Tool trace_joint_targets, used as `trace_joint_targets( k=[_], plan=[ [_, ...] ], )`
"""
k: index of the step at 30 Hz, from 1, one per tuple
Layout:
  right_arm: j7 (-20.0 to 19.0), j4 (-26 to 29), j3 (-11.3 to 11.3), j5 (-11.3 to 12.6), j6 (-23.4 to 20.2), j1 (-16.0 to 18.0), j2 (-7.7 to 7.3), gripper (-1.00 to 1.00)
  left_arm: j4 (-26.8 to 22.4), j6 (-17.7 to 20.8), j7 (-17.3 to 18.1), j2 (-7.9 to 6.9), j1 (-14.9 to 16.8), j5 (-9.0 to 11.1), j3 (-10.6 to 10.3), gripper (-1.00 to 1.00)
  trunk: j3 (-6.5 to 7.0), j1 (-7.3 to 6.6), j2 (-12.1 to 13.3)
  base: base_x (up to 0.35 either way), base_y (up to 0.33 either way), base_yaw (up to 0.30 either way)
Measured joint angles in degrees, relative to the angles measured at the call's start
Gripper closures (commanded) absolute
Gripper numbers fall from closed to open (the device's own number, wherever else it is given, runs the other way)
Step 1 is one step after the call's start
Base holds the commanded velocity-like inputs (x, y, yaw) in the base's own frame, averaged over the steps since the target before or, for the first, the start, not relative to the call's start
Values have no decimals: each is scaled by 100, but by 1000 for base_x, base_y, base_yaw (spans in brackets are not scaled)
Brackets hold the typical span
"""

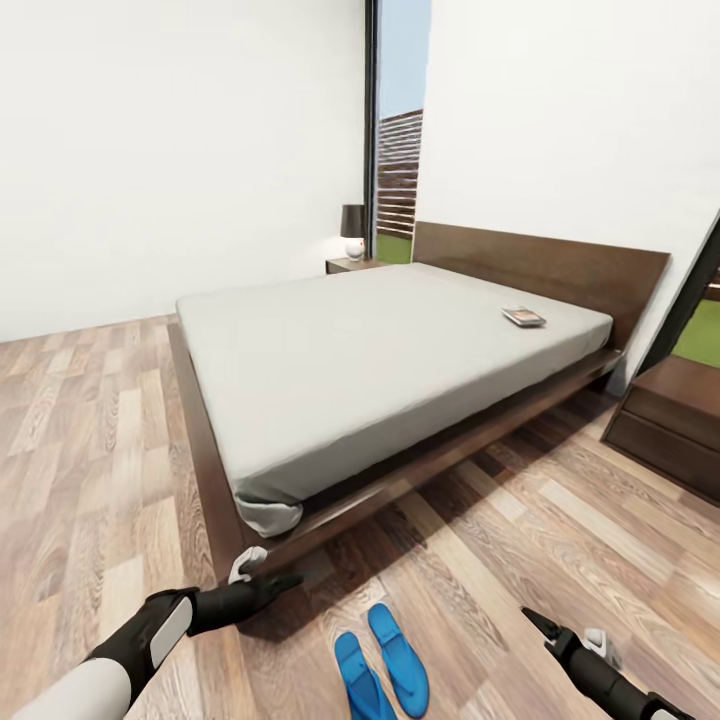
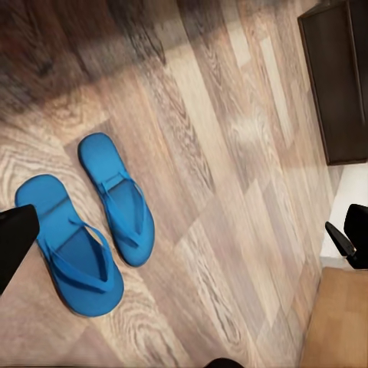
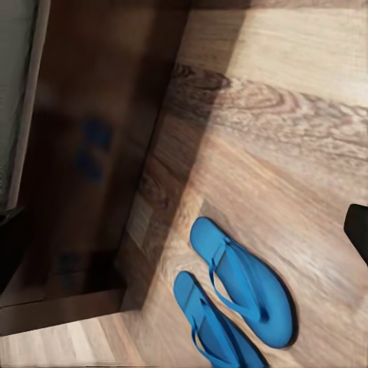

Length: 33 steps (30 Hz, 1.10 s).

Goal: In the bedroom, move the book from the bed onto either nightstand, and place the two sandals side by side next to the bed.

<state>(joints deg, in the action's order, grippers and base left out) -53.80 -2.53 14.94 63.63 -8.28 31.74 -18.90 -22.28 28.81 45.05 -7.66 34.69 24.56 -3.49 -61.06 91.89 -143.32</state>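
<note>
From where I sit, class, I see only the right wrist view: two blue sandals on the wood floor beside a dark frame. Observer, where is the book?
Observer: The book lies flat on the bed, near the headboard, on the side toward the robot's right.
Operator: Is there a nightstand that could take it?
Observer: Yes, a nightstand stands beyond the far corner of the bed, by the window, with a dark-shaded lamp on it.
Operator: Anything closer to the book?
Observer: A dark wooden cabinet stands on the floor to the right of the bed. I cannot tell whether it is the second nightstand.
</note>
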Motion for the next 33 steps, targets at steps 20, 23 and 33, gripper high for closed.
trace_joint_targets(
  k=[20,23,33],
  plan=[
    [0,2,12,-4,2,0,0,-100,57,-9,0,-1,0,0,-1,-100,0,0,0,0,0,192],
    [2,0,19,-6,5,0,0,-100,84,-9,-1,-1,0,1,3,-100,-1,0,0,0,0,74],
    [32,1,33,-9,7,-1,-1,-100,143,-10,-1,0,1,6,1,-100,-2,0,0,0,0,19]
  ],
)
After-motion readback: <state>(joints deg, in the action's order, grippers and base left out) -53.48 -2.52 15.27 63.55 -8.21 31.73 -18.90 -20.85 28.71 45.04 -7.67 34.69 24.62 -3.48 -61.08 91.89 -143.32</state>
